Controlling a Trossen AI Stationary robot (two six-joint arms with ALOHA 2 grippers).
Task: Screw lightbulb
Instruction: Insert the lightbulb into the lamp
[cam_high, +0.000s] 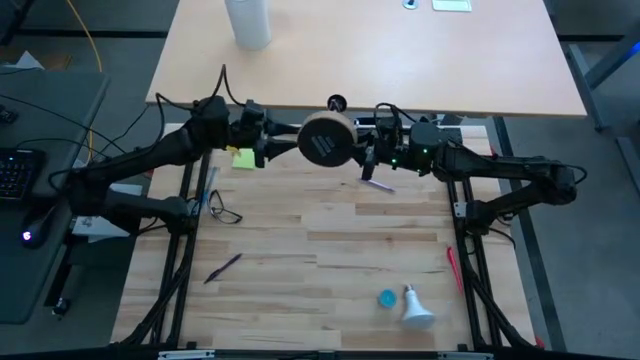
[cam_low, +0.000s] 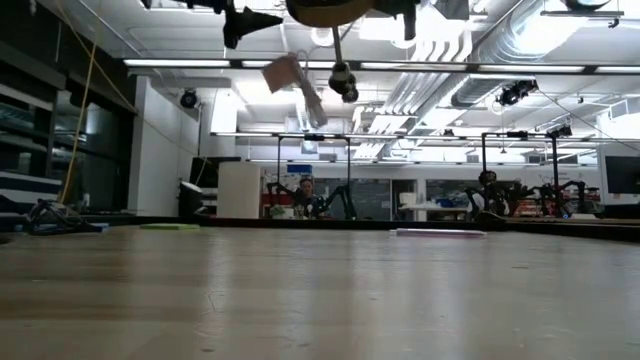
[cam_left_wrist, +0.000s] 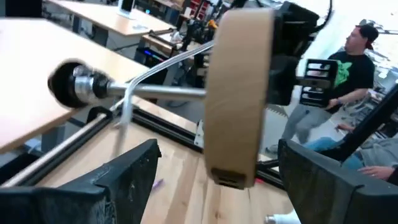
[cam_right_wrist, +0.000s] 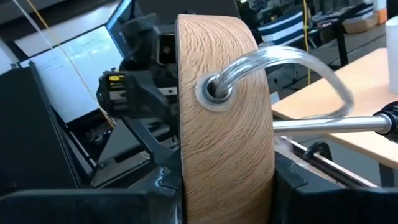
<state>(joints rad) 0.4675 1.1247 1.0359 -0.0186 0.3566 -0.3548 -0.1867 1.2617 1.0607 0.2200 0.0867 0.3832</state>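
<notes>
High view: the lightbulb (cam_high: 416, 308) lies on its side at the table's (cam_high: 300, 250) lower right, neck toward upper left, nearer the right arm. Both end effectors meet at top centre around the wooden disc base (cam_high: 327, 139).

Wrist views: left end effector (cam_left_wrist: 217, 180) spread wide beside the disc; right end effector (cam_right_wrist: 224, 180) clamps its rim (bulb's neck just seen in the left view).

- A round wooden disc (cam_high: 327, 139) hangs above the far edge of the wooden surface (cam_high: 320, 250).
- A white cylinder (cam_high: 248, 20) stands on the farther surface.
- Glasses (cam_high: 222, 211), a dark pen (cam_high: 223, 267), a yellow note (cam_high: 243, 158) and a blue cap (cam_high: 386, 298) lie scattered.
- A person in a black shirt (cam_left_wrist: 348, 68) stands beyond.
</notes>
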